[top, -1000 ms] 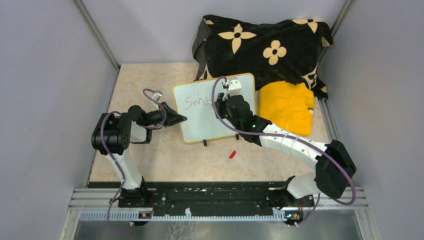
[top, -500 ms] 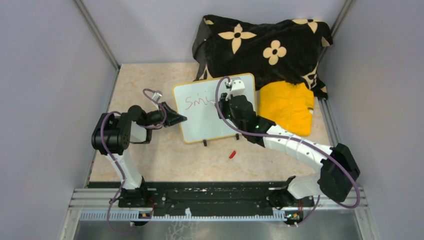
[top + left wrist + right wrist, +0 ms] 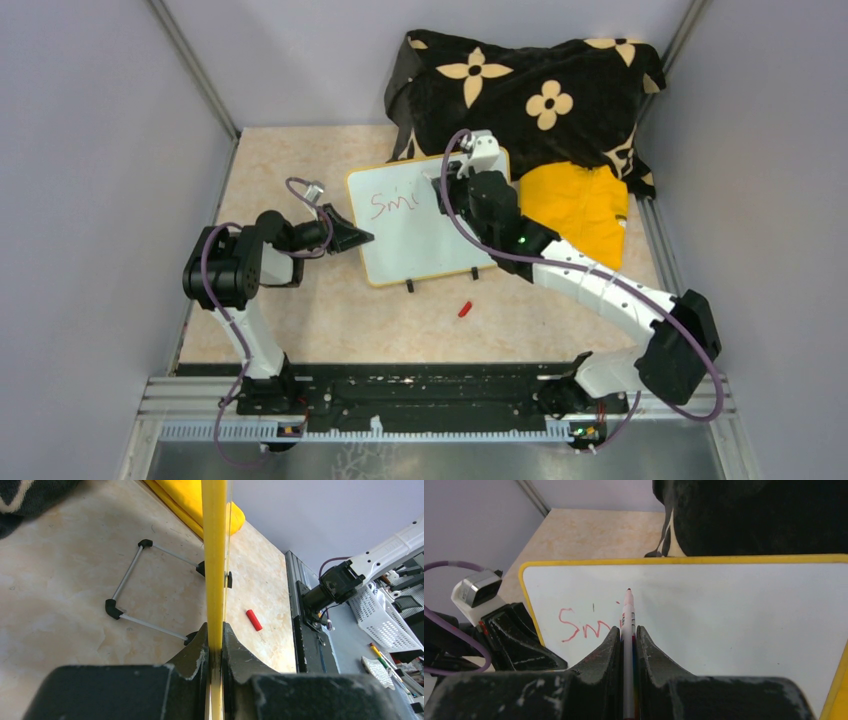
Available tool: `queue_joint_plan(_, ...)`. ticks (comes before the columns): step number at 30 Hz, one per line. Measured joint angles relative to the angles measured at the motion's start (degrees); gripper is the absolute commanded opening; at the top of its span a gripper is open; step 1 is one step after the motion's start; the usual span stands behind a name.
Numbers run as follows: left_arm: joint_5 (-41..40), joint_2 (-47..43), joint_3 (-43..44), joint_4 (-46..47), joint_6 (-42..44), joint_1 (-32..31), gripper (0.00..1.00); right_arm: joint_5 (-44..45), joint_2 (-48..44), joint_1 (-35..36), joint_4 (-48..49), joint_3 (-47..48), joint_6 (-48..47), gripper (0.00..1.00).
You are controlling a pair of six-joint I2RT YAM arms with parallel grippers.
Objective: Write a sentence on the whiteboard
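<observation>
Whiteboard (image 3: 410, 245) edge pinched by left gripper (image 3: 215, 630), right gripper (image 3: 628, 630) clamping marker (image 3: 628, 611), tip just beside red sentence (image 3: 579, 625).

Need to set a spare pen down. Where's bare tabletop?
Free: the beige tabletop's far-left corner, behind the left gripper; and the near strip between the yellow-framed whiteboard and the black base rail, save a small red cylinder. Crowded: far right, black flowered cloth and yellow garment.

Top cam: high behind me, looking down on the whole table (image 3: 300, 330) | my left wrist cam: tight in, sighting edge-on along the whiteboard (image 3: 215, 555) | right wrist cam: close, facing its white face | all three share that board.
</observation>
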Motion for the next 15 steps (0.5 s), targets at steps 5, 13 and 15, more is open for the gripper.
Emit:
queue_joint_plan(5,0.00,0.00,0.02,-0.02,0.07,0.00,0.00,-0.13,1.64,-0.87,0.63,2.73,-0.31,0.00)
queue_joint_plan(13,0.02,0.00,0.02,-0.07,0.11,0.00,0.00,-0.70,4.07,-1.33,0.76,3.56,-0.50,0.00)
queue_joint_plan(15,0.02,0.00,0.02,-0.07,0.11,0.00,0.00,-0.81,4.11,-1.36,0.59,3.56,-0.50,0.00)
